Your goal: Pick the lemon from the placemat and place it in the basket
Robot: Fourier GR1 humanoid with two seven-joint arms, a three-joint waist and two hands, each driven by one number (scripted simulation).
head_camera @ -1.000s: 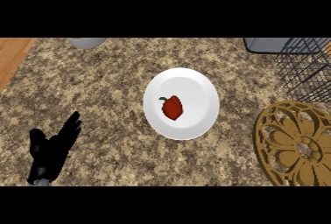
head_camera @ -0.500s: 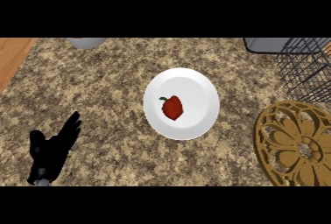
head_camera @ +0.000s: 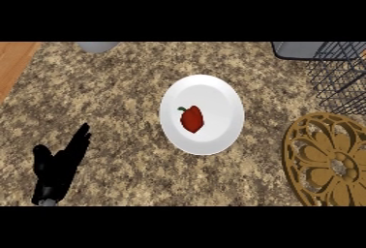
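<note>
A round white plate (head_camera: 202, 114) lies flat in the middle of the speckled brown stone counter (head_camera: 129, 97). A small red pepper with a green stem (head_camera: 191, 119) rests on it, slightly left of its centre. Far up and left of the plate, a grey rounded object (head_camera: 98, 46) is cut off by the view's edge.

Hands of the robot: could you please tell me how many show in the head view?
1: the left hand, open, at the lower left over the counter. The right hand is out of view.
</note>
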